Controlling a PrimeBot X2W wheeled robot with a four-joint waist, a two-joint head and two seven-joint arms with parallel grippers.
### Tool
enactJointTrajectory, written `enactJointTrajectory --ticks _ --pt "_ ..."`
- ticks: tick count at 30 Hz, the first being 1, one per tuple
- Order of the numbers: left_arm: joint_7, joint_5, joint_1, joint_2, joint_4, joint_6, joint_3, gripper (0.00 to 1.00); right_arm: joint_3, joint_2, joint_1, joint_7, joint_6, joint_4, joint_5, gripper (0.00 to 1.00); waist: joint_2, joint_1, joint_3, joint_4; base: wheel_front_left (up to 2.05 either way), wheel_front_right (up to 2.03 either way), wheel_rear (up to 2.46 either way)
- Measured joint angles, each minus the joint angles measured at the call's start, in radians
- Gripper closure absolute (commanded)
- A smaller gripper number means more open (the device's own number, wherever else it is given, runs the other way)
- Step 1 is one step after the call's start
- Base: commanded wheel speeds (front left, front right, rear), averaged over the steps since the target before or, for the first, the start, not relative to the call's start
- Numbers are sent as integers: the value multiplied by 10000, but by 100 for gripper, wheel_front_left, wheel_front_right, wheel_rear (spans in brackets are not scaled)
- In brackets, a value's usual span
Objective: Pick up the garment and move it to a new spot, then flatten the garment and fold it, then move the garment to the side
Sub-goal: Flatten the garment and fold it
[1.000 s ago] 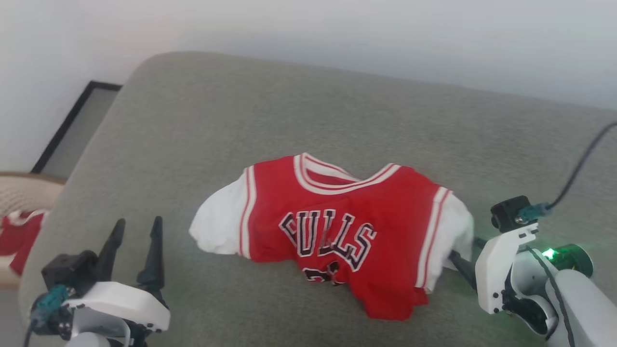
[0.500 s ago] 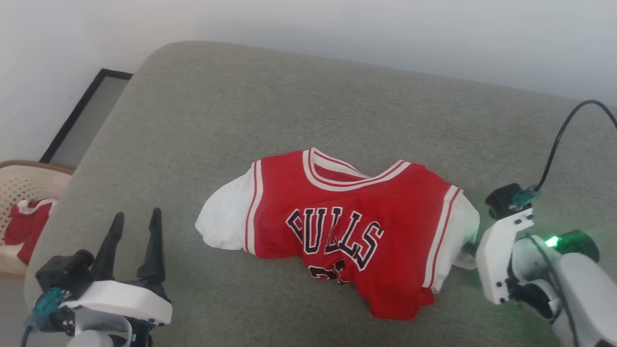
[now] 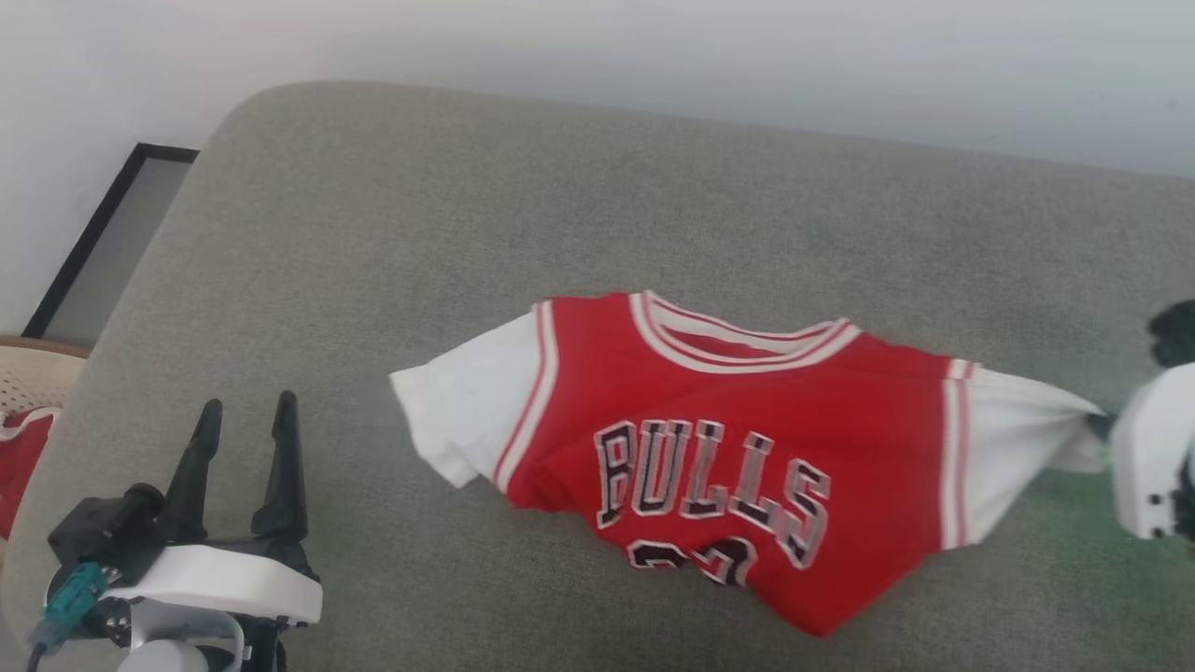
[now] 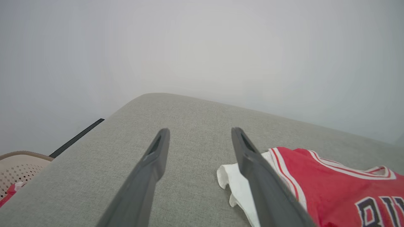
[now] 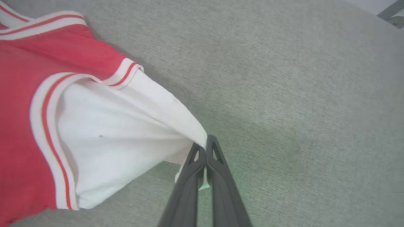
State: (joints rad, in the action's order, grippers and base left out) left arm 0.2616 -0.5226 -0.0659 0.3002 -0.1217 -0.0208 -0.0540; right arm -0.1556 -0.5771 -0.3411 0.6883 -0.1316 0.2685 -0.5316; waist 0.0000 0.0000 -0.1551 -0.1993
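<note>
Right claw [image 5: 205,146] pinches the garment [image 3: 738,439] by one white sleeve — left claw [image 3: 247,403] spread, apart from it.

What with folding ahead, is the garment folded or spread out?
Spread, not folded: the garment lies front-up on the cushion, right gripper shut on one sleeve.

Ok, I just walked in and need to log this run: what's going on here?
A two-armed robot is working on a small red jersey that lies on a grey cushion. Its right gripper is shut on the tip of one white sleeve, and the cloth is drawn taut toward it. The left gripper is open and hovers over bare cushion beside the other sleeve, touching nothing. The jersey is not yet flattened or folded, and its lower edge is rumpled.
</note>
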Motion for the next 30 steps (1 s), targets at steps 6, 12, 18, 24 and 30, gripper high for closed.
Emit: enactJointTrajectory --ticks 6,12,18,24,30 --pt "0 209 -143 -132 -288 295 25 0 604 29 187 -134 0 343 33 100 0 0 -227 28 0 0 0" --pt "-155 219 -513 -35 -650 629 -242 0 435 683 37 -545 0 1204 94 0 0 0 -272 21 0 0 0" --pt "-1097 102 -915 387 -640 874 -439 0 288 878 -121 -936 2 1544 -40 0 0 0 -128 159 0 0 0" --pt "-2692 -372 -1372 986 -431 1091 -660 0 560 1083 -179 -1586 2 1080 -35 0 0 0 22 616 0 0 0" --pt "-4650 -970 -1959 1559 -525 1212 -853 0 1371 1678 -118 -2711 0 219 395 0 0 0 161 1220 0 0 0"
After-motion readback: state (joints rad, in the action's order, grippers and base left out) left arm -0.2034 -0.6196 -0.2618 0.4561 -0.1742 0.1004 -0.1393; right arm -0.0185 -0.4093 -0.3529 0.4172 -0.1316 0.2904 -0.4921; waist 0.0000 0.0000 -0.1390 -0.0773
